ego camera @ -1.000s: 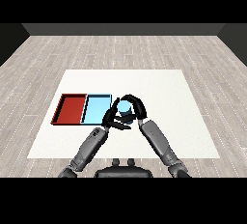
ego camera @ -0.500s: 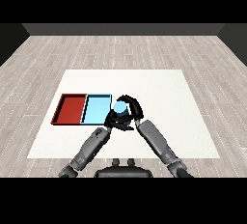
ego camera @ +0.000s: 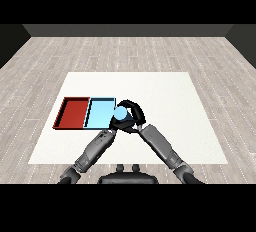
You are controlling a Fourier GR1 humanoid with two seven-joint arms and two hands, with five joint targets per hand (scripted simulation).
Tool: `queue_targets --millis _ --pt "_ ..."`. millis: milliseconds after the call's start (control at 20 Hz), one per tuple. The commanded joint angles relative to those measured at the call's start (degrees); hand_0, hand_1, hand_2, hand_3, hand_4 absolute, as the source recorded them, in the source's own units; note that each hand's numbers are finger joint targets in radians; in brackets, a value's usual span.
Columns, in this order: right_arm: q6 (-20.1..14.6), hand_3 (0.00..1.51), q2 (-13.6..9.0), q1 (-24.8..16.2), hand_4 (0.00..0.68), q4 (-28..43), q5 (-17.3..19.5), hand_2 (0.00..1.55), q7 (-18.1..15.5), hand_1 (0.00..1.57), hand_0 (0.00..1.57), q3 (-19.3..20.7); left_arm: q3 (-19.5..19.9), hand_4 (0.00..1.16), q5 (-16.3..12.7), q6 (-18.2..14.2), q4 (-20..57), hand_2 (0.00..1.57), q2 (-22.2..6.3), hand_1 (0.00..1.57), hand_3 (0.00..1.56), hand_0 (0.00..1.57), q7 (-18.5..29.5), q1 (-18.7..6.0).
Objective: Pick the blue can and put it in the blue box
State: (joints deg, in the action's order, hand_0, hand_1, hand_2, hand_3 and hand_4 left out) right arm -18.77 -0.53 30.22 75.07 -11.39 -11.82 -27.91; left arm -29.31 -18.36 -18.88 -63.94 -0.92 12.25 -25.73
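The blue can [ego camera: 120, 113] is off the bench [ego camera: 165, 96] and in the right robot hand [ego camera: 131, 117], whose black fingers curl over and around it, so the pick looks done. What is left is the placing. The can sits at the right edge of the blue tray [ego camera: 99, 113], overlapping that rim as seen from the head, but it is held, not set down, and I judge it has yet to be carried inward over the tray floor and released. The red tray [ego camera: 72, 112] lies touching the blue one on its left side, toward the left edge of the bench (it plays no part here).

Much is hard to read. The left robot hand [ego camera: 114, 125] sits just below the can, crowded against the right one, and its dark fingers merge with the other hand's, so I cannot tell whether they are spread or curled, nor whether they touch the can. The lower part of the can is hidden behind the hands, and how high it rides above the tray rim cannot be judged from this single view.
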Motion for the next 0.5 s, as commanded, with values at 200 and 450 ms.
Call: queue_targets --millis 200,450 --pt "0.5 1.4 0.5 -2.9 0.565 0.1 -1.2 1.46 -2.7 1.48 1.48 -1.8 -2.4 0.0 5.3 -6.1 5.6 0.0 0.8 0.0 0.0 0.0 -3.0 -7.8" --pt "2.0 1.4 0.5 -2.4 0.572 2.7 -1.3 1.46 0.1 1.47 1.47 0.2 -1.4 0.69 1.0 -8.1 3.9 1.1 0.8 1.11 0.84 1.11 0.1 -3.1"
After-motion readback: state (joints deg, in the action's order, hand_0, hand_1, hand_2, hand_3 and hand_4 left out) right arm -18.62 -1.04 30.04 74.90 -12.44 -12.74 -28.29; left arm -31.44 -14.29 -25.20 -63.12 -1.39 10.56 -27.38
